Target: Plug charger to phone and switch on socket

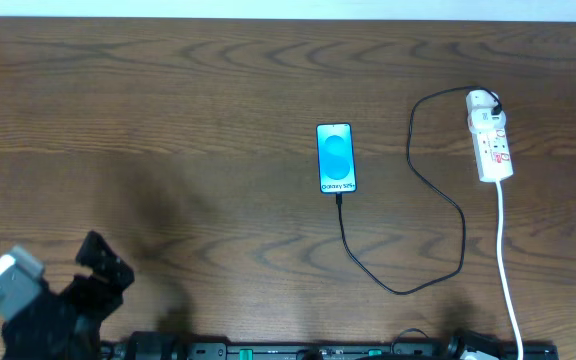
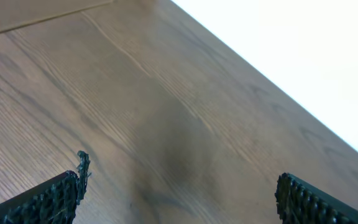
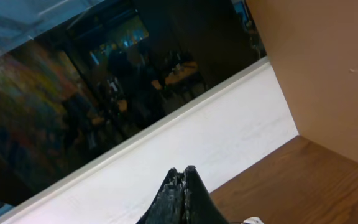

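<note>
The phone (image 1: 335, 157) lies face up mid-table, screen lit blue. The thin black charger cable (image 1: 399, 290) meets the phone's near edge, loops toward me and right, then runs up to the white adapter (image 1: 482, 101) at the far end of the white socket strip (image 1: 494, 148). My left gripper (image 1: 105, 263) is at the near left, far from the phone; in the left wrist view (image 2: 179, 200) its jaws are wide open over bare wood. My right gripper (image 3: 182, 173) is shut and empty, pointing up at the wall, far above the table.
The socket strip's thick white cord (image 1: 506, 270) runs toward the near right edge. A black rail with robot bases (image 1: 328, 350) lines the near edge. A white wall (image 3: 185, 143) and a dark window (image 3: 104, 81) stand beyond the table.
</note>
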